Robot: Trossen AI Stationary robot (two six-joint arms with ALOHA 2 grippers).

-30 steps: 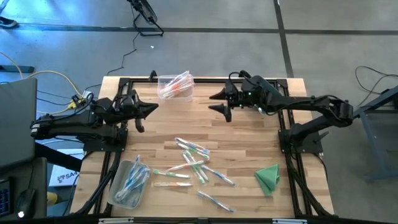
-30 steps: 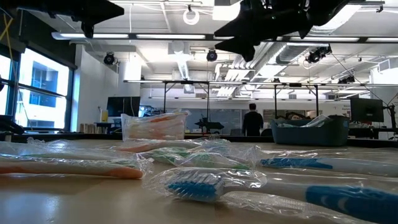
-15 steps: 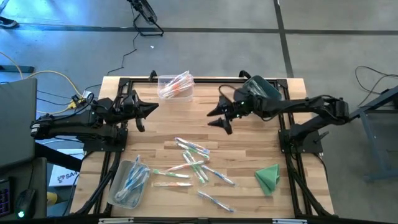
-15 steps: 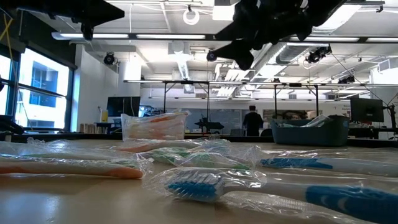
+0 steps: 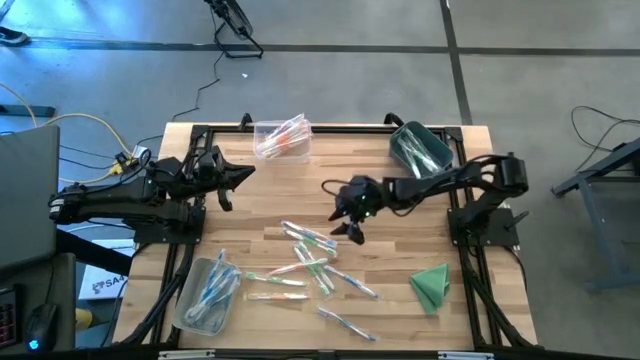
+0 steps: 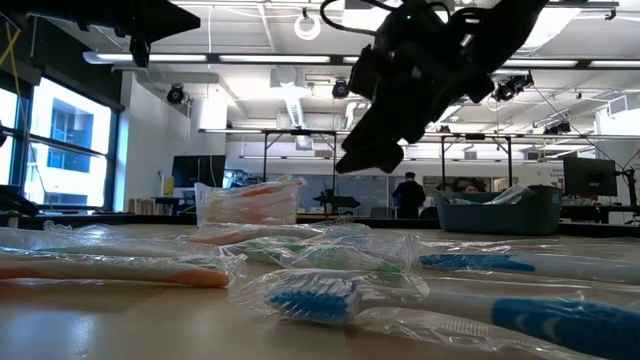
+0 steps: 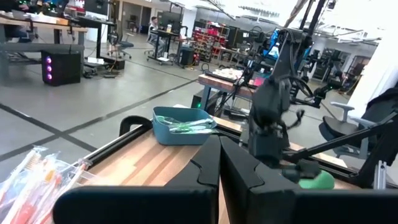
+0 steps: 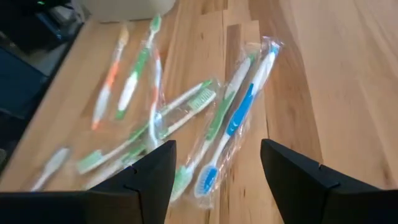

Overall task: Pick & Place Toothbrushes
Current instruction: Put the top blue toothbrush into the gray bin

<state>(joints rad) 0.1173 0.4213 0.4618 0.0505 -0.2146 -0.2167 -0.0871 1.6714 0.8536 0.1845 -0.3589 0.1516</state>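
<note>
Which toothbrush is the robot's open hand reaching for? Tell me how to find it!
Look at the loose pile of toothbrushes mid-table. The right gripper hangs open over its far edge. Between its fingers lies a wrapped toothbrush, a blue-handled one among green and orange neighbours.

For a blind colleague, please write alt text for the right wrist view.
The right gripper, fingers open, hangs above a loose pile of wrapped toothbrushes on the wooden table. A blue-handled toothbrush lies nearly between the two dark fingers, with green and orange ones beside it.
</note>
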